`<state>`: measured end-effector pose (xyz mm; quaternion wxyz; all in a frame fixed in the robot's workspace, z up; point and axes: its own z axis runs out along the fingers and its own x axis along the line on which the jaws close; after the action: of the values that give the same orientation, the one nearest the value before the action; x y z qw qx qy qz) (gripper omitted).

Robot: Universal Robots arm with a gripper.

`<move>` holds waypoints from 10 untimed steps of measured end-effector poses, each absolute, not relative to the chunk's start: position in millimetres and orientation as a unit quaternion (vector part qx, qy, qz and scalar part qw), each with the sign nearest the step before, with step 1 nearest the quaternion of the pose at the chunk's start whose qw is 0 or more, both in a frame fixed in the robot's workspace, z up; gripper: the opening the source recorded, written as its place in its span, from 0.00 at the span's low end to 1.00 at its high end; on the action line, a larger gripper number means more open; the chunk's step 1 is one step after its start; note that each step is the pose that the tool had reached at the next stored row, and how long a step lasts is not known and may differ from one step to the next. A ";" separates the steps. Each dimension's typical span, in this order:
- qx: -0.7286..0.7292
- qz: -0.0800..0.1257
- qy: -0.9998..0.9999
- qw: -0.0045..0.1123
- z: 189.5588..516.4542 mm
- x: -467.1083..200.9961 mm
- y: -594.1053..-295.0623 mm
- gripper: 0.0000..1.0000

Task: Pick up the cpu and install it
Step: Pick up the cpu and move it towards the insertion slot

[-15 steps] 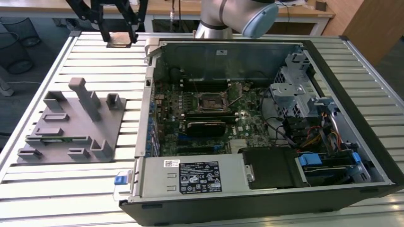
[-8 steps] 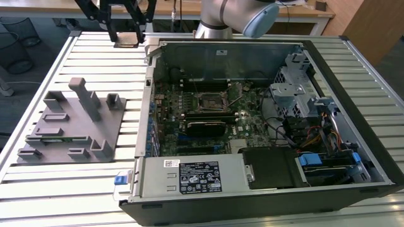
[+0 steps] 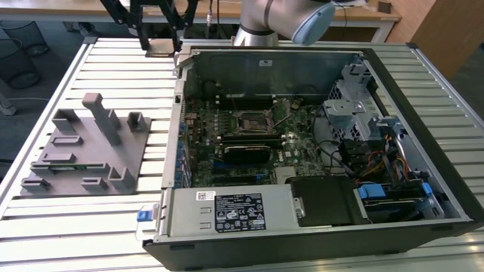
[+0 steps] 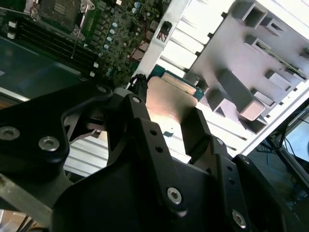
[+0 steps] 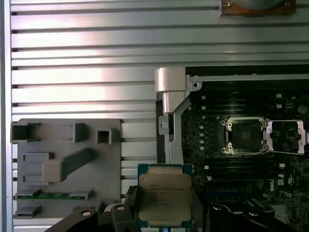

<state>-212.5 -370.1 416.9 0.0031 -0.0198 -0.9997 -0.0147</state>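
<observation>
Slatted table [image 3: 113, 73]; gripper [image 3: 160, 46] around printed cpu [image 5: 161, 195]

Entries, as we log them:

1. The cpu [image 5: 161, 193]: in the first wrist view, none of its corners are covered by the fingers of the gripper [image 5: 164, 212]. In the second wrist view its face is a pale glare and we make out no detail.
2. Arm [image 3: 280, 17]: cut by the exterior view's top edge, as is the gripper's upper part.
3. Socket lid [image 5: 287, 135]: cut by the picture's edge.
4. Brown plate [image 5: 256, 6]: mostly out of frame, and we cannot tell what it is.
5. Dark mesh bin [image 3: 13, 62]: cut by the exterior view's left edge.
</observation>
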 end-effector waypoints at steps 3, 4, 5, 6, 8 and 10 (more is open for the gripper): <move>-0.020 -0.015 -1.000 0.003 416.8 -204.5 -370.1 0.53; -0.020 -0.015 -1.000 0.003 416.8 -201.2 -370.1 0.53; -0.020 -0.015 -1.000 0.003 416.8 -198.0 -370.1 0.53; -0.020 -0.015 -1.000 0.003 416.7 -194.0 -370.1 0.53; -0.020 -0.015 -1.000 0.003 416.6 -185.1 -370.0 0.53; -0.020 -0.015 -1.000 0.003 416.3 -176.1 -370.1 0.53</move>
<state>-176.1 -370.1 416.3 0.0031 -0.0198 -0.9997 -0.0147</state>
